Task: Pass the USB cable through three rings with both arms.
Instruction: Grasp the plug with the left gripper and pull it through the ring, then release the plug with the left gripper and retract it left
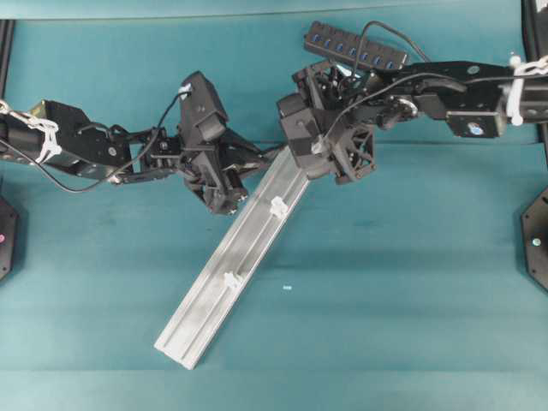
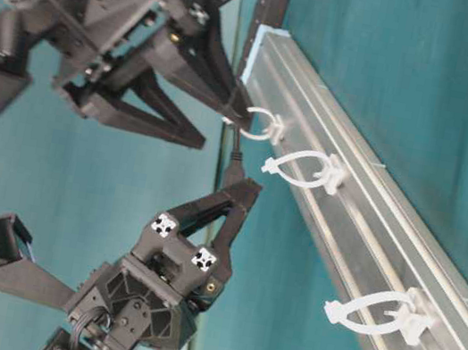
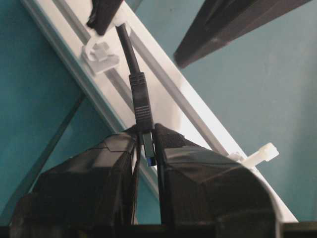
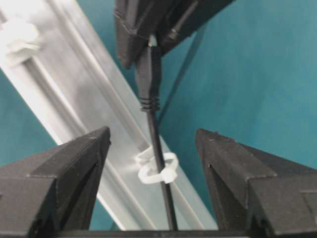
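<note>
The USB cable runs through the first ring at the rail's upper end. Its plug sticks out past that ring. My left gripper is shut on the plug's tip, seen from the side as the lower gripper. My right gripper stands open astride the cable and the first ring, its fingers clear of both. The second ring and third ring sit farther down the rail with nothing in them.
The silver rail lies diagonally across the teal table. The black hub with blue sockets rests at the back, behind the right arm. A tiny white scrap lies right of the rail.
</note>
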Robot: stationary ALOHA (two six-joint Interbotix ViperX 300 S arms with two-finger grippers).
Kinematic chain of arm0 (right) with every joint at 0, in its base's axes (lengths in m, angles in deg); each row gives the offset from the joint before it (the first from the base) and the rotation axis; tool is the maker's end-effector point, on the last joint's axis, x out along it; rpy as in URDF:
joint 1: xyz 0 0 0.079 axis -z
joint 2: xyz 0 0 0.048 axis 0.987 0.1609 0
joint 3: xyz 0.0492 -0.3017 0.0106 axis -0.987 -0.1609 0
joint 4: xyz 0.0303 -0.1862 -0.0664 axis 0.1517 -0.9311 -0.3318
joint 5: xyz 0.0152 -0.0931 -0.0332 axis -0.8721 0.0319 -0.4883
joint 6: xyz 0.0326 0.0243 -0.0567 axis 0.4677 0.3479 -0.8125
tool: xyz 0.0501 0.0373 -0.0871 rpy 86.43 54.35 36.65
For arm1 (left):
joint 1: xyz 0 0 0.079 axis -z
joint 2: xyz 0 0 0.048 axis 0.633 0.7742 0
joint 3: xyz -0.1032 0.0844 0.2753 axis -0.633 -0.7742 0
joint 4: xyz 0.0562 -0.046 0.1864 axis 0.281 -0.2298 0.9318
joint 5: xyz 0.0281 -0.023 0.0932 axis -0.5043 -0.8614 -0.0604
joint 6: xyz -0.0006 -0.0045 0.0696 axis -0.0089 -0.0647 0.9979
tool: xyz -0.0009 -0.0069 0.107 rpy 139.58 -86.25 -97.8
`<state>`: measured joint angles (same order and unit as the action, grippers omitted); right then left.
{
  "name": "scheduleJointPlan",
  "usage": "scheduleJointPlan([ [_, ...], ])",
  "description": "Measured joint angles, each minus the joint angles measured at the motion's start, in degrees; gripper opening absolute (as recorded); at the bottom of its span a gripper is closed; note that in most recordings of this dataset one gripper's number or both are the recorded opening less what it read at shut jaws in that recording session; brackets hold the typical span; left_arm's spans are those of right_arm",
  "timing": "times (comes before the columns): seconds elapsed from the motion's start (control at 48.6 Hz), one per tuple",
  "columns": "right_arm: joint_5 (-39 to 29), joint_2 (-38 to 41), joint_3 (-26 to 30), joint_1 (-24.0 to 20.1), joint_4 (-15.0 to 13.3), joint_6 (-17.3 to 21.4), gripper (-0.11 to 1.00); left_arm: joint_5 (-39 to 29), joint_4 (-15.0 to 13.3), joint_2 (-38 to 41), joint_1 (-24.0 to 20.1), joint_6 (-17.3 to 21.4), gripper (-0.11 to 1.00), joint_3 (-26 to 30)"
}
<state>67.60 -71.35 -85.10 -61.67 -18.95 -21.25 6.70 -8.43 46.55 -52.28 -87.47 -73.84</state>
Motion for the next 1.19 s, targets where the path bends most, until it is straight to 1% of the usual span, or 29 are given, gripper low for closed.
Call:
scheduleJointPlan([
  [0.185,1.8,2.0,0.1,0.0,0.0,0.0,0.72,-0.1,0.0,0.0,0.0,0.1,0.09,0.0],
  [0.308,1.9,2.8,0.2,0.0,0.0,0.0,0.65,-0.1,0.0,0.0,0.0,0.2,0.09,-0.1],
  [0.37,2.0,2.8,0.2,0.0,0.0,0.0,0.6,-0.1,0.0,0.0,0.0,0.2,0.09,-0.1],
  [0.411,2.0,2.8,0.3,0.0,0.0,0.0,0.54,-0.1,0.0,0.0,0.0,0.2,0.09,-0.1],
  [0.432,2.1,2.8,0.4,0.0,0.0,0.0,0.5,0.0,0.0,0.0,0.0,0.1,0.09,-0.1],
  [0.555,2.8,3.1,0.8,-0.1,0.0,0.0,0.18,-0.1,0.0,0.0,0.0,0.2,0.09,-0.1],
  [0.617,3.2,3.3,0.8,-0.2,0.0,0.0,0.09,-0.1,0.0,0.0,0.0,0.2,0.09,-0.1],
  [0.802,2.8,3.4,1.3,-0.3,-0.1,0.0,0.08,0.0,0.0,0.0,0.0,0.6,0.09,-0.1],
  [1.193,1.4,3.6,1.7,-0.4,-0.1,0.0,0.08,0.0,0.0,-0.1,0.0,0.3,0.1,-0.3],
])
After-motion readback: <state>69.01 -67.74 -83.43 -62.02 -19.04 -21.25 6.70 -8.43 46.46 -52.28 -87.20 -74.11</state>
